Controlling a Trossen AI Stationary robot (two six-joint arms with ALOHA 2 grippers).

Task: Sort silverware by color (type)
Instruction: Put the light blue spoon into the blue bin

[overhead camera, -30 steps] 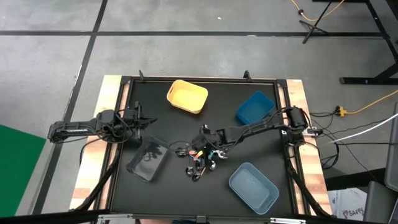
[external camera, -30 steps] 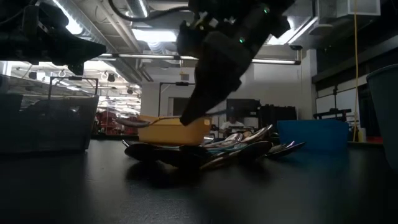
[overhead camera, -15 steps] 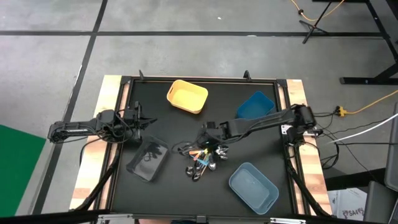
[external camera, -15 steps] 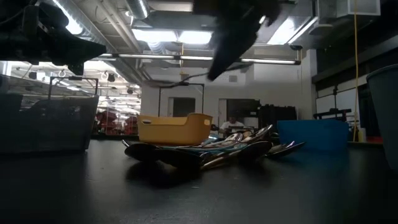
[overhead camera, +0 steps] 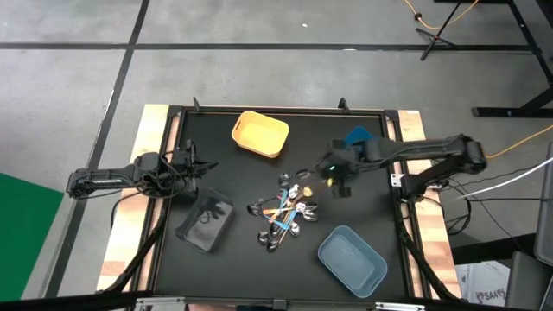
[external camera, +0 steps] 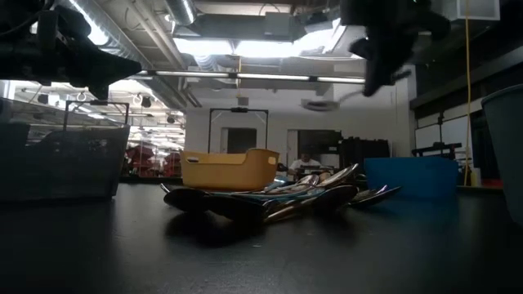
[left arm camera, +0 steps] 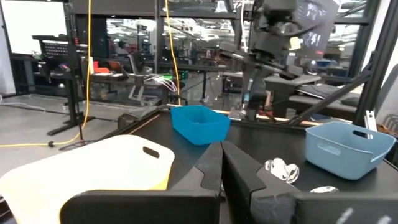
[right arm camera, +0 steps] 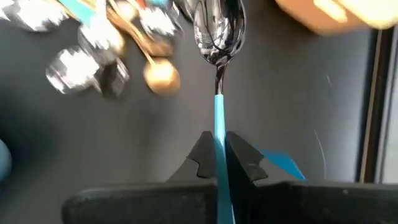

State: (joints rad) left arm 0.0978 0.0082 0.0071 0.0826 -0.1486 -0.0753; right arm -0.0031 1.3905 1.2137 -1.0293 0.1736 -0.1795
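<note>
My right gripper (right arm camera: 216, 152) is clamped on the light-blue handle of a silver-bowled spoon (right arm camera: 217, 37) and holds it raised above the black table (overhead camera: 225, 259), between the loose pile of silver, gold and coloured-handled silverware (overhead camera: 285, 214) at the table's middle and the dark-blue rectangular bin (overhead camera: 356, 138) near the far right edge. My left gripper (left arm camera: 222, 163) is closed on nothing and waits over the left side of the table, beside the clear rectangular bin (overhead camera: 206, 220). Open table surface lies around the pile, bounded by the yellow rectangular bin (overhead camera: 259, 133) at the far edge and the grey-blue rectangular bin (overhead camera: 352, 257) at the near right.
</note>
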